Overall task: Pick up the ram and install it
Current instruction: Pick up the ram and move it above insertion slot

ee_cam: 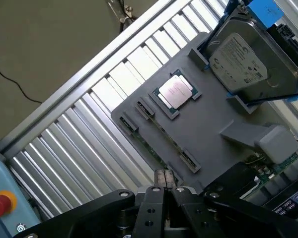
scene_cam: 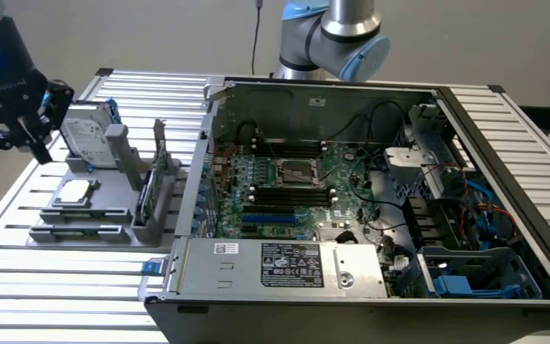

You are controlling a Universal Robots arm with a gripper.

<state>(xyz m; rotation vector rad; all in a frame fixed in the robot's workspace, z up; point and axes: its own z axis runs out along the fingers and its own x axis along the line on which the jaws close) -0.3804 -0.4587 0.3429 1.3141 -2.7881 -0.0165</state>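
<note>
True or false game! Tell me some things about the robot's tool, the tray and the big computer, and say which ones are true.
1. The tool is shut. True.
2. The tool holds the ram. False: the ram lies in the gray tray.
3. A silver processor chip sits on the gray tray. True.
4. The computer case has its lid on. False: it is open, showing the motherboard.
</note>
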